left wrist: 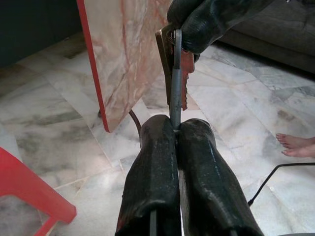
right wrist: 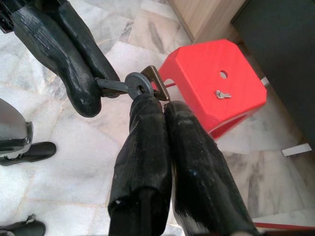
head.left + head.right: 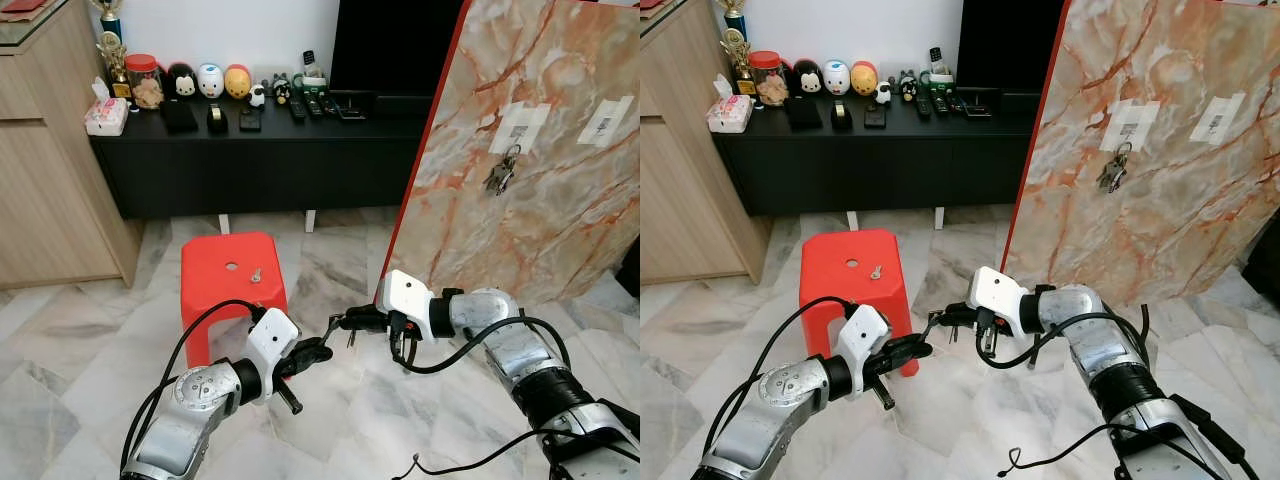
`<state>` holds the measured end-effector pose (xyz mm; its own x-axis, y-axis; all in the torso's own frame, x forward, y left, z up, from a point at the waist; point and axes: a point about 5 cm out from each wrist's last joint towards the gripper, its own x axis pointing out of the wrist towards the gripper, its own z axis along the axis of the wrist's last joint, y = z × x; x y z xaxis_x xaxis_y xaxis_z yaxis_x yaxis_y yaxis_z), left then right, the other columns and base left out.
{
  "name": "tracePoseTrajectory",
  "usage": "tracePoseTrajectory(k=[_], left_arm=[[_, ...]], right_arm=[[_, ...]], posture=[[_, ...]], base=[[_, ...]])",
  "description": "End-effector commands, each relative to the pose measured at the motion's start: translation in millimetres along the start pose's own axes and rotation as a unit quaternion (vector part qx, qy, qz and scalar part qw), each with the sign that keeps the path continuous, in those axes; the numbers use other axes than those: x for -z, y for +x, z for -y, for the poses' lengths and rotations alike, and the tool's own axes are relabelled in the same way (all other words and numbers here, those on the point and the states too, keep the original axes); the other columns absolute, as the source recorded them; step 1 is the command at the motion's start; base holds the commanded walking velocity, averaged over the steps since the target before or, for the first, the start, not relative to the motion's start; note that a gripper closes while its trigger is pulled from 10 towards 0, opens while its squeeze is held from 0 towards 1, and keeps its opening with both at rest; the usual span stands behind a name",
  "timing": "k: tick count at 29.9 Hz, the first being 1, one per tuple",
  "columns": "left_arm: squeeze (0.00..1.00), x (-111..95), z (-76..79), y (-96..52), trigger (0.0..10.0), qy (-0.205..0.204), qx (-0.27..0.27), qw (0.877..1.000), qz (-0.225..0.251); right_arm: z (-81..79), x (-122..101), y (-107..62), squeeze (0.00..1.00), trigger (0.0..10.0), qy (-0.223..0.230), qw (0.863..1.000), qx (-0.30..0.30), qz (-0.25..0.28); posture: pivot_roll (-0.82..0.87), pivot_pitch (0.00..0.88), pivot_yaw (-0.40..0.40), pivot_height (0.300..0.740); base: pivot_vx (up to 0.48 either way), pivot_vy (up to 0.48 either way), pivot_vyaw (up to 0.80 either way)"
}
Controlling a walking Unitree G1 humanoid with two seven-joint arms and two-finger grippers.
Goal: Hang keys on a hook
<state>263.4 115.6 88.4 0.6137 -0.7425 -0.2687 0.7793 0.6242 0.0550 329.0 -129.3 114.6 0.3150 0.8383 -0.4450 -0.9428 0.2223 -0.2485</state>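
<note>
Keys on a dark metal ring hang between the two grippers above the marble floor. Left gripper is closed on the flat shank of one key; right gripper is closed on the bunch from the opposite side. Nearby, a small silver key lies on a red plastic stool. Another key bunch hangs on a marble-patterned board under white labels, their writing too small to read.
</note>
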Motion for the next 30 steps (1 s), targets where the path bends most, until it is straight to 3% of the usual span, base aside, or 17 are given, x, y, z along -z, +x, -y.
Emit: tracePoseTrajectory(k=[1,2,3,4,5,7,8,9,10,19,24,26,27,28,29,30], left_arm=[[0.0,2,-5.3,-6.0,0.0,0.01,-0.014,1.0,-0.008],[0.0,3,-5.2,-5.8,0.0,0.01,-0.014,1.0,-0.008],[0.0,3,-5.2,-5.8,0.0,0.01,-0.014,1.0,-0.008],[0.0,3,-5.1,-5.7,0.0,0.009,-0.014,1.0,-0.008],[0.0,3,-5.0,-5.6,0.0,0.009,-0.014,1.0,-0.008],[0.0,3,-4.8,-5.5,0.0,0.009,-0.014,1.0,-0.007],[0.0,3,-4.7,-5.6,0.0,0.009,-0.013,1.0,-0.007],[0.0,3,-4.7,-5.6,0.0,0.008,-0.013,1.0,-0.008],[0.0,3,-4.7,-5.6,0.0,0.008,-0.013,1.0,-0.008],[0.0,4,-4.4,-6.5,0.0,0.008,-0.013,1.0,-0.011],[0.0,7,-4.7,-9.2,0.0,0.009,-0.016,1.0,-0.017],[0.0,8,-5.0,-10.4,0.0,0.008,-0.019,1.0,-0.02],[0.0,11,-5.9,-11.6,0.0,0.008,-0.026,0.999,-0.024],[0.0,11,-5.9,-11.6,0.0,0.008,-0.026,0.999,-0.024],[0.0,16,-7.9,-13.3,0.0,0.01,-0.038,0.999,-0.035],[0.0,19,-8.7,-14.0,0.0,0.011,-0.044,0.998,-0.041]], right_arm=[[10.5,11,-17.4,0.0,10.0,0.01,0.999,0.037,-0.034],[12.5,9,-16.6,0.07,10.0,0.014,0.999,0.047,-0.024],[12.5,9,-16.6,0.07,10.0,0.014,0.999,0.047,-0.024],[13.6,7,-16.1,0.69,10.0,0.019,0.998,0.051,-0.017],[14.8,6,-15.6,1.0,10.0,0.021,0.998,0.057,-0.009],[16.4,5,-15.8,1.0,10.0,0.017,0.998,0.066,-0.01],[17.7,6,-16.0,0.33,10.0,0.017,0.997,0.073,-0.011],[19.3,6,-16.3,0.09,10.0,0.016,0.996,0.082,-0.014],[20.0,6,-16.5,0.0,10.0,0.015,0.996,0.086,-0.014],[26.3,9,-14.6,0.0,10.0,0.068,0.988,0.139,0.014],[21.8,26,-12.1,0.0,10.0,0.105,0.979,0.173,-0.003],[19.2,38,-11.4,0.0,10.0,0.137,0.968,0.208,-0.018],[14.1,52,-11.1,0.0,10.0,0.175,0.953,0.244,-0.036],[14.1,52,-11.1,0.0,10.0,0.175,0.953,0.244,-0.036],[5.2,71,-11.2,0.0,10.0,0.226,0.93,0.285,-0.058],[0.5,78,-11.5,0.0,10.0,0.244,0.919,0.302,-0.071]], posture=[[0.08,0.0,-0.133,0.74],[0.08,0.0,-0.133,0.74],[0.08,0.0,-0.133,0.74],[0.08,0.0,-0.133,0.74],[0.08,0.0,-0.133,0.74],[0.08,0.0,-0.133,0.74],[0.08,0.0,-0.133,0.74],[0.08,0.0,-0.133,0.74],[0.08,0.0,-0.133,0.74],[0.08,0.0,-0.132,0.74],[0.08,0.0,-0.13,0.74],[0.08,0.0,-0.13,0.74],[0.08,0.0,-0.128,0.74],[0.08,0.0,-0.128,0.74],[0.08,0.0,-0.126,0.74],[0.08,0.0,-0.125,0.74]], base=[[0.0,0.0,0.0],[0.0,0.0,0.0],[0.0,0.0,0.0],[0.0,0.0,0.0],[0.0,0.0,0.0],[0.0,0.0,0.0],[0.0,0.0,0.0],[0.0,0.0,0.0],[0.0,0.0,0.0],[0.0,0.0,0.0],[0.0,0.0,0.0],[0.0,0.0,0.0],[0.0,0.0,0.0],[0.0,0.0,0.0],[0.0,0.0,0.0],[0.0,0.0,0.0]])
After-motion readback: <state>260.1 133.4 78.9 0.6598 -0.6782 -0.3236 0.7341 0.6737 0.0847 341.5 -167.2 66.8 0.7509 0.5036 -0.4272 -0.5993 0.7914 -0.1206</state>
